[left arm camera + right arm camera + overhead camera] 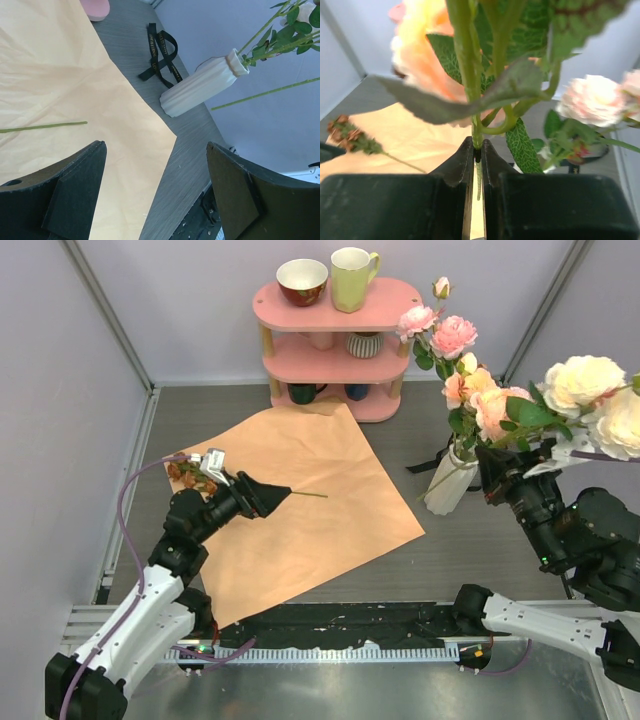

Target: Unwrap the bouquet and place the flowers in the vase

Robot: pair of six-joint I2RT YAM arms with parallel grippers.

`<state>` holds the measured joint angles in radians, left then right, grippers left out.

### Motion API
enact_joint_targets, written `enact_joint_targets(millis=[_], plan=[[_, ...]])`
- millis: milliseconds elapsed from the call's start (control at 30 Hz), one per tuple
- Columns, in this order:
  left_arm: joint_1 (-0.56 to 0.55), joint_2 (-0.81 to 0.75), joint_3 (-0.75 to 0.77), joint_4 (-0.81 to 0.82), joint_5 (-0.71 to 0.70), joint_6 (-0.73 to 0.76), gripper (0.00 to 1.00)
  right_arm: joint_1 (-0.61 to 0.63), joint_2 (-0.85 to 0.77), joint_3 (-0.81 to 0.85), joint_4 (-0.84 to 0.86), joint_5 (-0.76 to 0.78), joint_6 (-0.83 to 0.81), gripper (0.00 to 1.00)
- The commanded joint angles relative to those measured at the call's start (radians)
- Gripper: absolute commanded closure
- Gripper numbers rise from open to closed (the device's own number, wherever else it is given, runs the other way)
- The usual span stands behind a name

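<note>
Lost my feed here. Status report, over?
Left end effector open over the paper, brown rose lying beside it. Right end effector shut on a rose stem, beside the vase, not yet in. Ribbon by vase base, not blocking.

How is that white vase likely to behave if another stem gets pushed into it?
Probably tippy: the vase is narrow and tall, and the roses in it reach far above its rim, so it looks top-heavy. Its ribbed sides might give some grip, but it looks hard, so likely breakable if knocked over.
</note>
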<state>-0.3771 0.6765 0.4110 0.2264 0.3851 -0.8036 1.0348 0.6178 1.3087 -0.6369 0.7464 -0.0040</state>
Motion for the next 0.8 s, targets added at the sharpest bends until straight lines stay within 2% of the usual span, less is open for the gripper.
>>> enact_joint_targets(millis=[0, 67, 333, 600, 767], plan=[[0.004, 0.015, 0.051, 0.007, 0.005, 0.017, 0.14, 0.004, -0.061, 0.023, 0.062, 0.235, -0.040, 0.99], [0.004, 0.020, 0.052, 0.004, 0.009, 0.017, 0.11, 0.004, -0.069, 0.050, 0.089, 0.272, -0.063, 0.99], [0.003, 0.009, 0.043, -0.004, 0.005, 0.026, 0.10, 0.004, -0.030, 0.156, 0.196, 0.315, -0.191, 0.99], [0.004, -0.005, 0.048, -0.025, 0.006, 0.040, 0.10, 0.004, 0.065, 0.176, 0.362, 0.349, -0.361, 0.99], [0.004, -0.018, 0.045, -0.041, 0.000, 0.049, 0.10, 0.002, 0.106, 0.155, 0.390, 0.354, -0.386, 0.99]])
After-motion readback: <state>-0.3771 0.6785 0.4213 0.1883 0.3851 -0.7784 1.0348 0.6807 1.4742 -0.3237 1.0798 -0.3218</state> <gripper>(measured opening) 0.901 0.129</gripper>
